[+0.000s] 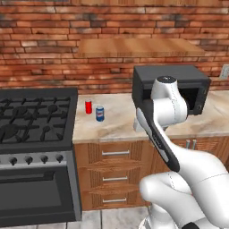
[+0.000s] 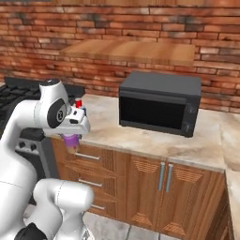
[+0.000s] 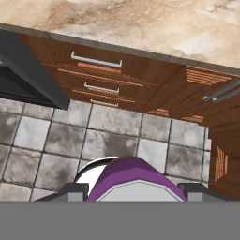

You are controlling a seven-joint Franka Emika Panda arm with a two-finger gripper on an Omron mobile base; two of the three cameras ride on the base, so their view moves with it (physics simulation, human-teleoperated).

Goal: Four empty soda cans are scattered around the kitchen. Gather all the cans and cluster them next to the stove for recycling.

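Red brick wall (image 1: pixel 44 49) runs behind a pale marbled worktop (image 1: pixel 116 120), with a wooden shelf (image 1: pixel 138 47) mounted above it. On the left stands the stove (image 1: pixel 36 118), wide and black with cast grates and a row of knobs along its front. Just to the right of the stove, on the worktop, a red can (image 1: pixel 88 106) stands upright, and just beside it, nearer the front edge, stands a blue and white can (image 1: pixel 99 113), also upright. Further right sits a dark microwave (image 2: pixel 159 103), well apart from the two cans. Below the worktop are wooden drawers (image 1: pixel 114 172) with metal handles and cupboard doors (image 2: pixel 161 192). From the right base camera the white arm (image 2: pixel 51 112) bends forward over the worktop's front edge, and a purple can (image 2: pixel 70 139) hangs beneath the hand there, out in front of the drawers. Seen from the hand camera, the purple can's top, with a pale centre, sits between the two dark fingers (image 3: pixel 77 190), which stand partly closed with the can gripped between them, and beyond it lie the grey floor tiles (image 3: pixel 108 136), the drawer fronts and the worktop edge.
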